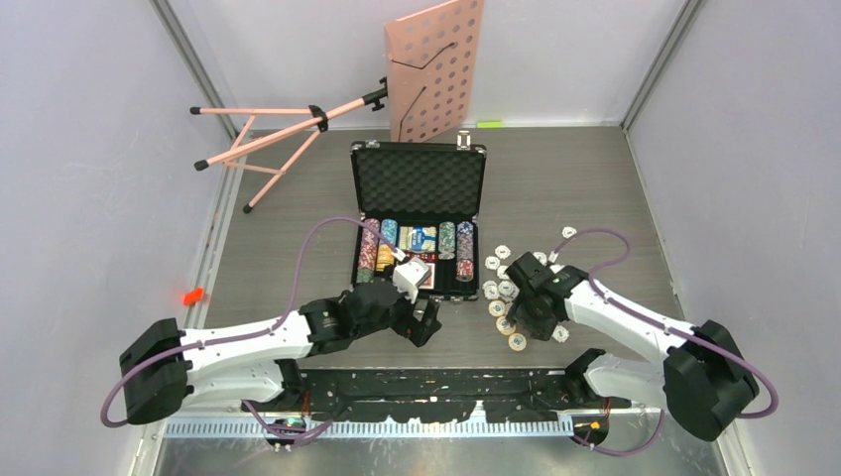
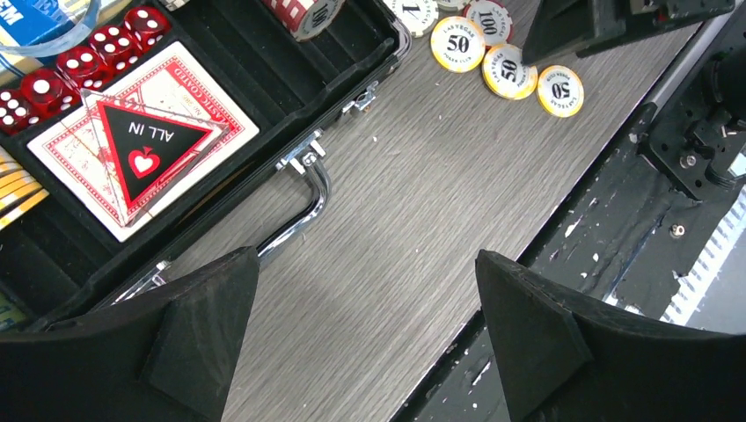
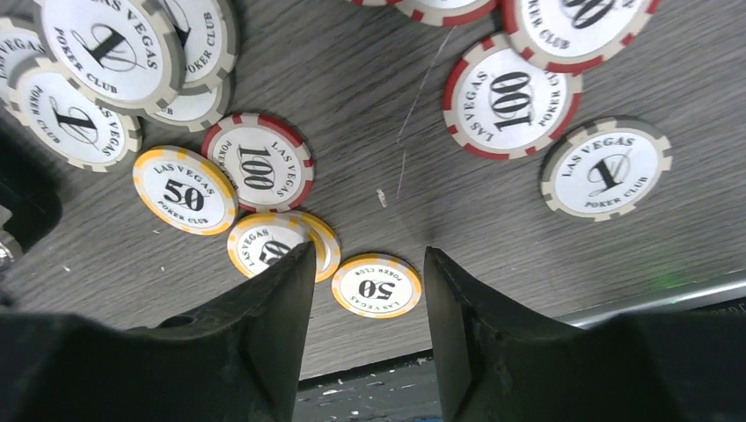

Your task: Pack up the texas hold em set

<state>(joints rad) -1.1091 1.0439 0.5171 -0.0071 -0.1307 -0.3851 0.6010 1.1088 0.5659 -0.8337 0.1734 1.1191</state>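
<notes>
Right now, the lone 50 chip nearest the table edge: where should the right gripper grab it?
Pinch the 50 chip across opposite rim edges, from straight above. It lies flat on the table, so only the thin rim offers purchase; the open right gripper hangs over it.

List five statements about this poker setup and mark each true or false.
The case lies open on the table. True.
The left gripper holds a chip. False: its jaws are open and empty.
Loose chips lie on the table right of the case. True.
The dice sit on the bare table. False: they sit inside the case.
The right gripper is shut tight. False: its jaws stand apart over a 50 chip.
</notes>
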